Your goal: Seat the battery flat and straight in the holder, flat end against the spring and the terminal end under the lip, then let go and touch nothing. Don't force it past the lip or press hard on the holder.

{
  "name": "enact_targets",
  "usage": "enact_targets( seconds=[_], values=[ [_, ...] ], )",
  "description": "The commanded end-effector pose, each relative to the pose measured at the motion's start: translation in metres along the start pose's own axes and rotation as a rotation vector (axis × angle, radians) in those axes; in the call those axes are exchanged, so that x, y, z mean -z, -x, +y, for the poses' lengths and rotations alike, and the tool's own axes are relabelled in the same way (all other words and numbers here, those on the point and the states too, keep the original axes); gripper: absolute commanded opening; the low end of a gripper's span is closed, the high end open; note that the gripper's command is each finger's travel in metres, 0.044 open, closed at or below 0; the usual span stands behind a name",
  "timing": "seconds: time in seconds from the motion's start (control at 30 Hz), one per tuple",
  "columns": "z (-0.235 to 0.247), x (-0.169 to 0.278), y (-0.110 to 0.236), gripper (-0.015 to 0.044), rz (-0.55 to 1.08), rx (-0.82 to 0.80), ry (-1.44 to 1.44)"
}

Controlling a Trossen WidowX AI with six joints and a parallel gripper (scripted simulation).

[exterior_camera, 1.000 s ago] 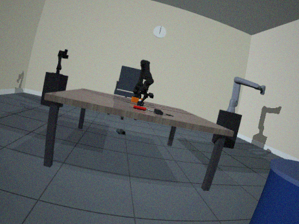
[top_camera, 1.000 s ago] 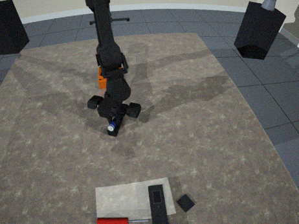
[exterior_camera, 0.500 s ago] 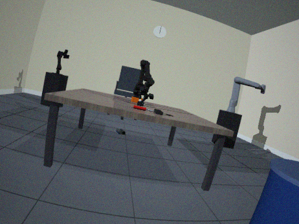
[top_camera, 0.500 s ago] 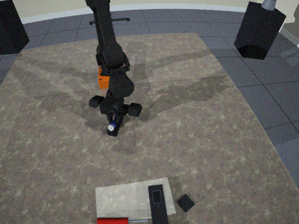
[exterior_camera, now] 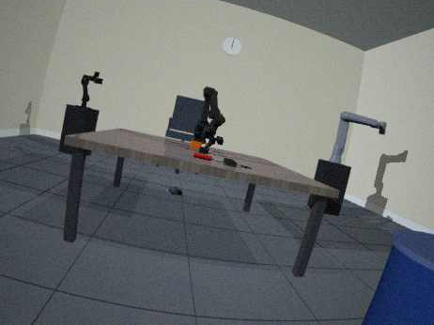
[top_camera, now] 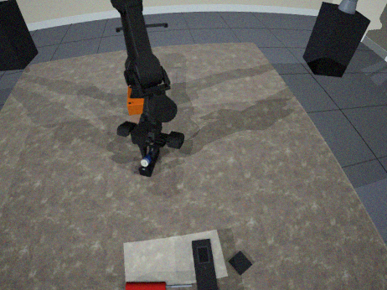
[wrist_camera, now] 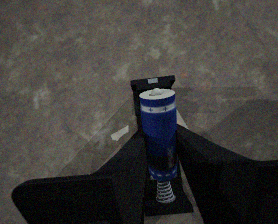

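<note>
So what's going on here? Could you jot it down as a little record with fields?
held item: blue battery
gripper: shut on the battery's sides
battery position: over the black holder, lined up along it
spring: visible below the battery's near end
terminal end: points at the holder's far lip
released: not yet
nearby: orange block, red item

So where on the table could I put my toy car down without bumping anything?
The bare stretch of table to the picture's right of the arm, or the wide patch between the battery holder and the pale sheet. It's crowded at the near edge: black remote, small black square, red thing. Keep away from the jaws, shut on the battery.
</note>
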State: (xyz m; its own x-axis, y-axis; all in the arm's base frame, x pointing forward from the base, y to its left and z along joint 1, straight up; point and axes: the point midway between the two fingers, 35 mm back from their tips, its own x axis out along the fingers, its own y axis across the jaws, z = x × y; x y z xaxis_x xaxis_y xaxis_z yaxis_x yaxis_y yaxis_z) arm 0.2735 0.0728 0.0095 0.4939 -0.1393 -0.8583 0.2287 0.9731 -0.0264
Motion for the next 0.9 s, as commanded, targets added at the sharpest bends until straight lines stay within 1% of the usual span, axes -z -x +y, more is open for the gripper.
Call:
enact_targets(
  seconds=[0.0,0.37,0.87],
  values=[
    [0.0006,0.0049,0.002,0.0075,0.0,-0.001,-0.003],
    [0.0006,0.0119,0.0053,0.0075,0.005,0.004,-0.003],
    [0.0017,0.0095,0.0002,0.0075,0.104,0.016,0.015]
  ],
)
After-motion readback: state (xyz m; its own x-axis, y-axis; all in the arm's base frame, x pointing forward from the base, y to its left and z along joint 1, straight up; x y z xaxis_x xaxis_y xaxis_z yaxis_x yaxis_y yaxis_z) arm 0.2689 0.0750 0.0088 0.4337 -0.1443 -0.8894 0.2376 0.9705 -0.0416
